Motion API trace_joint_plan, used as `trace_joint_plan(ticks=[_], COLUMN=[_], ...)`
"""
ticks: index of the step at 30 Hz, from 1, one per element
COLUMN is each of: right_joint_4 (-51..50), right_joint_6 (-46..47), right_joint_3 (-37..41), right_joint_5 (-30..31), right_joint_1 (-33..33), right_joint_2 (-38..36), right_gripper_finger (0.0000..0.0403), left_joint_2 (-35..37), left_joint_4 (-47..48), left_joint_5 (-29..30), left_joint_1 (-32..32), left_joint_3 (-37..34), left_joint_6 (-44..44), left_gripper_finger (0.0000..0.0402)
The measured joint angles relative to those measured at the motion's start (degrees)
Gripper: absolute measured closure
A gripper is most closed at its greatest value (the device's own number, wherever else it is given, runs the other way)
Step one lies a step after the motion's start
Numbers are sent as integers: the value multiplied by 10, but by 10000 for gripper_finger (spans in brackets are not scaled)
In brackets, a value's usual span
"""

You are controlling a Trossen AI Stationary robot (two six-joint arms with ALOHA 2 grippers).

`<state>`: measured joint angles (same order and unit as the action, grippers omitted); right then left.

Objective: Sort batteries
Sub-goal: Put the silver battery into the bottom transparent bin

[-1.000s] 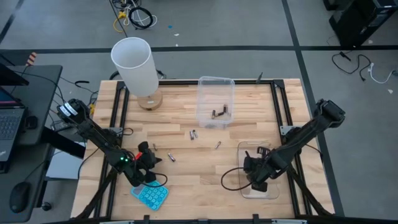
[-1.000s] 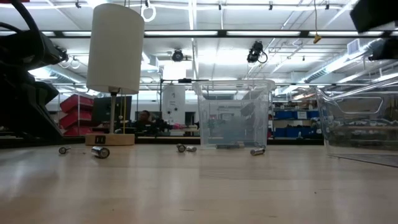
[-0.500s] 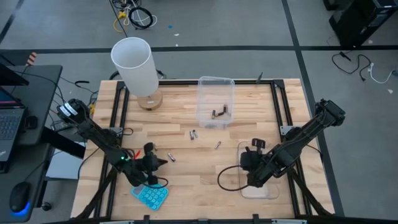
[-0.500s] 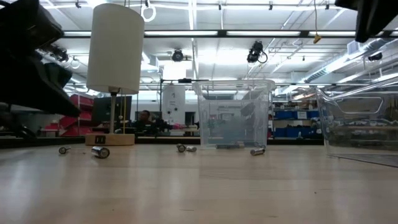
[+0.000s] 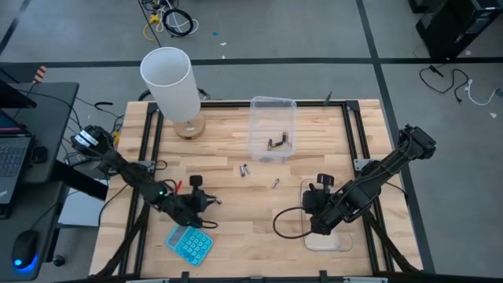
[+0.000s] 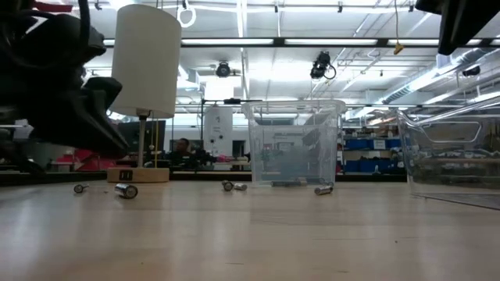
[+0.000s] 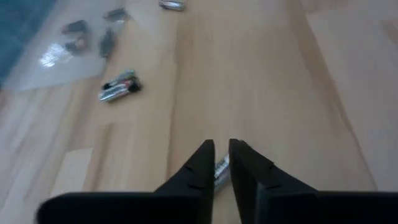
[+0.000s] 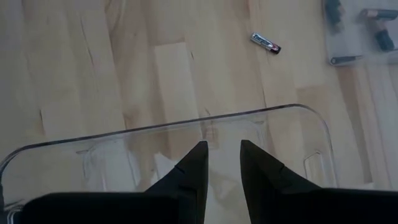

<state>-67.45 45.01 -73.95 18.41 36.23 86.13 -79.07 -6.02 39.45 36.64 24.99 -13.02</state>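
Near the table's (image 5: 259, 228) front-left, left gripper (image 7: 222, 163) points at a battery (image 7: 220, 169) lying beyond its barely-parted, empty fingers, label unreadable; right gripper (image 8: 221, 163) slightly apart over a tub (image 8: 161, 134).

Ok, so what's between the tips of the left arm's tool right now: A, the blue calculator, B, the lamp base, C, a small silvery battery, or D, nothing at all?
D: the left wrist view shows a small silvery battery lying beyond the narrowly parted, empty fingers of the left tool, on bare wooden table.
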Motion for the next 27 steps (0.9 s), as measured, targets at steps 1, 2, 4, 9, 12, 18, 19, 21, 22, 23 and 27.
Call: trace_joint_plan(ticks=[1,2,4,9,12,18,19,21,22,23,27], right_joint_4=[1,2,3,3,3,3,3,3,3,3,3], right_joint_6=[0,0,0,0,0,2,2,2,2,1,1], right_joint_3=[0,0,0,0,0,0,0,0,0,0,0], right_joint_5=[0,0,0,1,1,2,2,7,12,14,15], right_joint_1=[0,0,0,0,0,0,0,0,0,0,0], right_joint_2=[0,0,0,0,0,0,0,0,0,0,0], right_gripper_finger=[323,323,323,325,325,325,325,325,325,325,325], left_joint_2=[0,0,0,0,0,0,0,0,0,0,0], left_joint_4=[1,3,21,66,63,72,71,65,59,52,46], left_joint_5=[-11,-22,-39,-77,-92,-92,-91,-90,-90,-94,-126], left_joint_1=[-4,-9,-21,-43,-44,-49,-53,-60,-63,-67,-86], left_joint_3=[0,0,0,0,0,0,0,0,0,0,0], left_joint_6=[15,24,28,17,60,119,128,149,162,175,205], left_gripper_finger=[340,329,309,269,262,261,261,261,261,261,261])
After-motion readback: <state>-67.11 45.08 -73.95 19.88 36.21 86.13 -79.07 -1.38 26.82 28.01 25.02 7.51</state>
